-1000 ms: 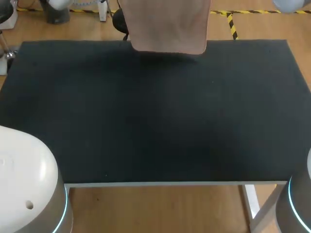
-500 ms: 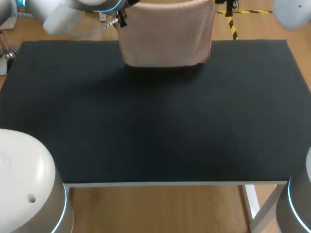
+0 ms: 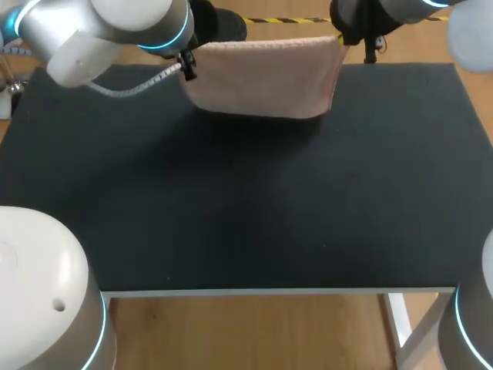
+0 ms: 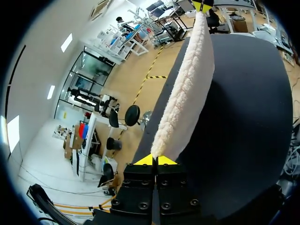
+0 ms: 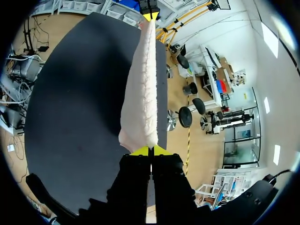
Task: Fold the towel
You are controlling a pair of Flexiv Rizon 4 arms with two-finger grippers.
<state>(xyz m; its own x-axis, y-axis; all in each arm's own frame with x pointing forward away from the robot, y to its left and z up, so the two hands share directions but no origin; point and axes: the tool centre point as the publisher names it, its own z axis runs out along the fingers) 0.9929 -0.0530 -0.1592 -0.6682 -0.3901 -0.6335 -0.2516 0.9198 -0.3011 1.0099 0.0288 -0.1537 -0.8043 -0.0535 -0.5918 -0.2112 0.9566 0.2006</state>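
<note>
A pale pink towel (image 3: 266, 77) hangs stretched between my two grippers above the far edge of the black table (image 3: 246, 193). My left gripper (image 3: 187, 48) is shut on its left top corner, my right gripper (image 3: 341, 37) on its right top corner. In the left wrist view the towel (image 4: 187, 89) runs edge-on from my left gripper (image 4: 155, 160) out to the other arm's yellow tips. The right wrist view shows the same: the towel (image 5: 140, 98) leaves my right gripper (image 5: 150, 151) and ends at the far gripper. The towel's lower edge hangs close over the table.
The black mat covers the whole table, with its front edge (image 3: 277, 291) near my arm bases. My left arm (image 3: 100, 31) crosses the far left corner, and my right arm (image 3: 400, 11) enters at the far right.
Both arms have come into view, bringing the towel down and toward me; its top edge, hidden before, now shows, and its lower edge sits lower over the table.
</note>
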